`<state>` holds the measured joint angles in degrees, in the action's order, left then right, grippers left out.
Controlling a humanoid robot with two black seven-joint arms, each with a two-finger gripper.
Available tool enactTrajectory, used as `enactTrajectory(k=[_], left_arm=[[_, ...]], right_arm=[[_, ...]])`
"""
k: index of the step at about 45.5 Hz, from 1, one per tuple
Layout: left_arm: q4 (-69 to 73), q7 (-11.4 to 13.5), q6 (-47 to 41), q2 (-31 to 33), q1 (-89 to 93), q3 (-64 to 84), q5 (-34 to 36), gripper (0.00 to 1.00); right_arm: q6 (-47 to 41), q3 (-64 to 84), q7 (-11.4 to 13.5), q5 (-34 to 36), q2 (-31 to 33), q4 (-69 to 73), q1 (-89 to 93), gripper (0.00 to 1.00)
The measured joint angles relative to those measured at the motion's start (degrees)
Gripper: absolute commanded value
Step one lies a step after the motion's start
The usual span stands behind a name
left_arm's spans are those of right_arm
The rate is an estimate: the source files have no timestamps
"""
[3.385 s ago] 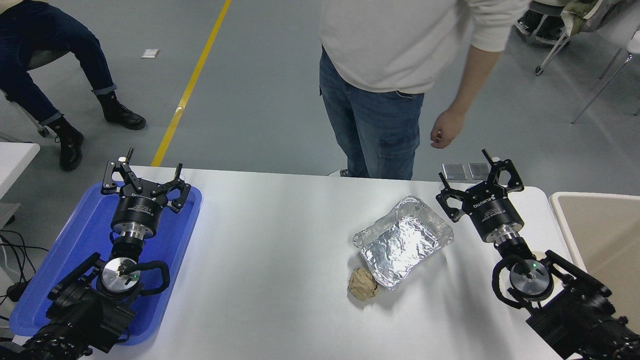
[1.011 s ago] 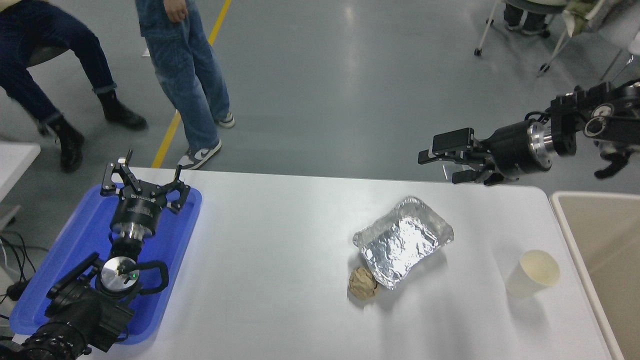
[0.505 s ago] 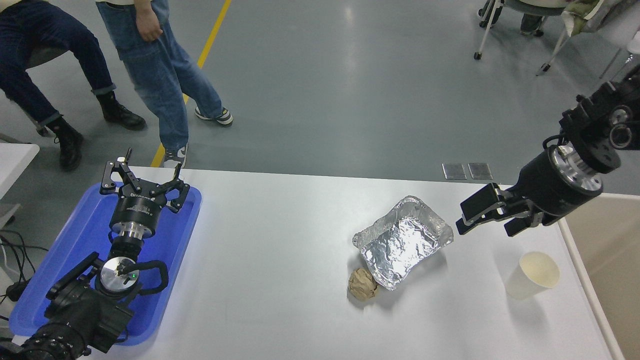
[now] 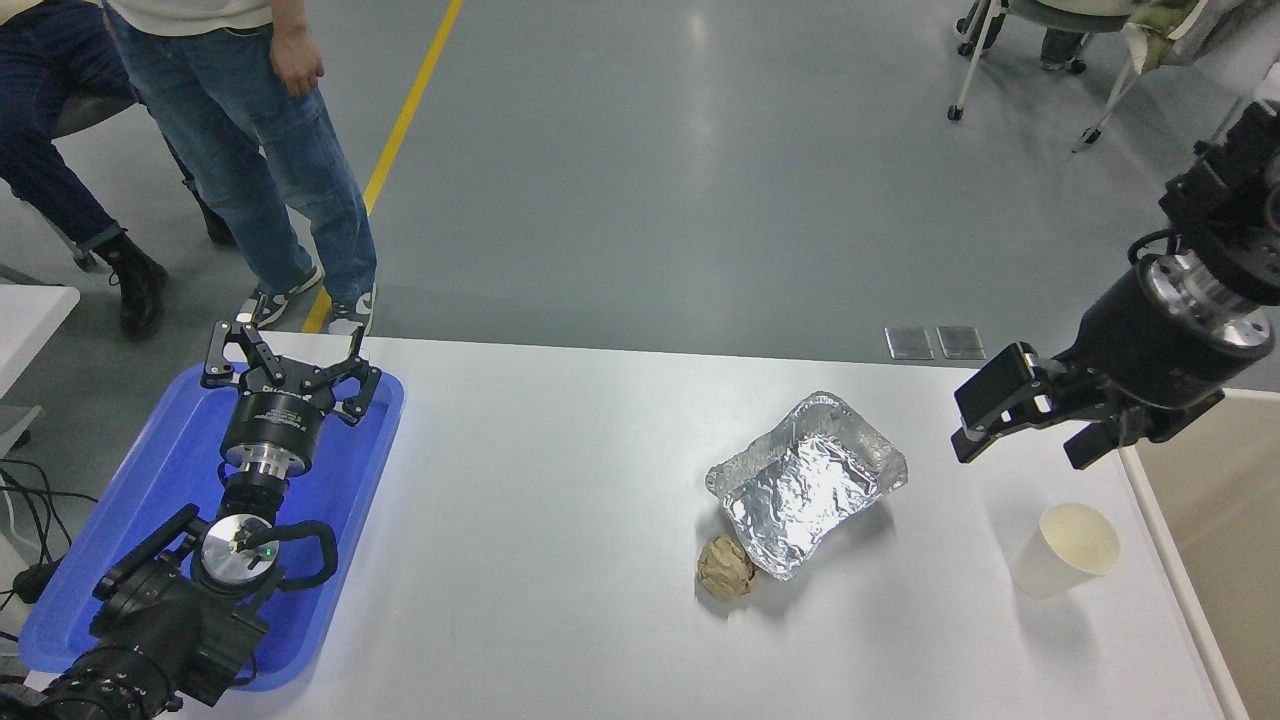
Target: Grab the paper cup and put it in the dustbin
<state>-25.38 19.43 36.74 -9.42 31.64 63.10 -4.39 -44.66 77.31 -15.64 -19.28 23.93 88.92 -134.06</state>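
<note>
One paper cup [image 4: 1068, 550] stands upright beside the dustbin [image 4: 1205, 560], holding nothing visible.

Just one camera here, a head view mounted high on the robot's own side, tilted forward and down. It's close enough that the white surface [image 4: 560, 520] fills most of the lower half, while the grey floor [image 4: 700, 180] beyond takes the top. Both arms enter from the near side, one at the lower left, one off the right edge. Being the only view, it shares nothing with another one.
</note>
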Motion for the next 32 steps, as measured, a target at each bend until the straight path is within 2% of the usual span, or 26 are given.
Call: enactTrajectory(k=[13, 32], left_arm=[[0.0, 0.0, 0.0, 0.0, 0.0, 0.0, 0.0, 1.0], [0.1, 0.2, 0.0, 0.0, 0.0, 0.0, 0.0, 1.0]], right_arm=[[-0.3, 1.0, 0.1, -1.7, -0.4, 0.1, -0.6, 1.0], [3.6, 2.1, -0.3, -21.3, 8.3, -9.6, 9.1, 1.0]])
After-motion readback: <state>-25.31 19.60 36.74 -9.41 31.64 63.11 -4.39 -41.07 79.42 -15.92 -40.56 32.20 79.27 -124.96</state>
